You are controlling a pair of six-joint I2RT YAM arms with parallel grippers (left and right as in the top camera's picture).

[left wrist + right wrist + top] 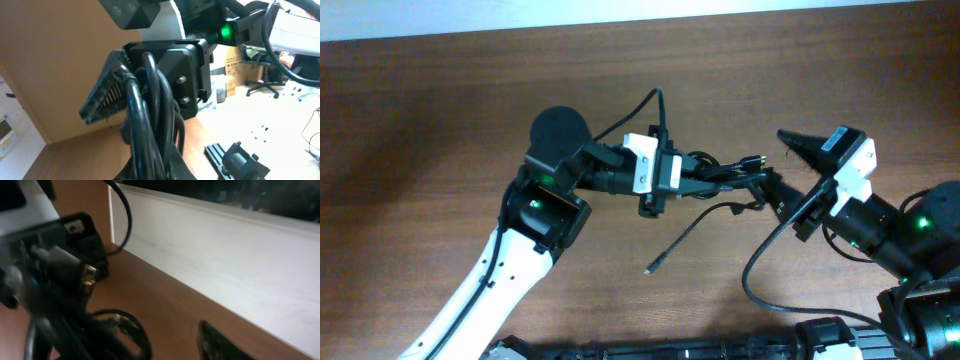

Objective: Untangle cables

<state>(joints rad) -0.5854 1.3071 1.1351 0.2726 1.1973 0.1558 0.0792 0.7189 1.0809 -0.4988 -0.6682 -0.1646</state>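
The cables [725, 172] are bunched a little toward three o'clock from the middle of the brown table [440, 120], lifted in the grip of the left gripper [705, 178], which reaches in from eight o'clock and points toward three. Its fingers are pressed together on the bundle; the left wrist view shows several black cords [145, 125] packed side by side between them and hanging down in a thick sheaf. From the bundle one loose cord [685, 240] trails off toward seven o'clock and ends in a small plug [650, 270] hanging above the wood, while another plug end [755, 160] sticks out at three o'clock. The right gripper [782, 165] sits just beside the bundle at its three o'clock side, coming in from four o'clock. Its two fingers stand apart, one toward twelve, the other toward six and close against the cords, though I cannot tell whether it touches them. The right wrist view is blurred; it shows a dark loop of cord [125, 325] at its seven o'clock
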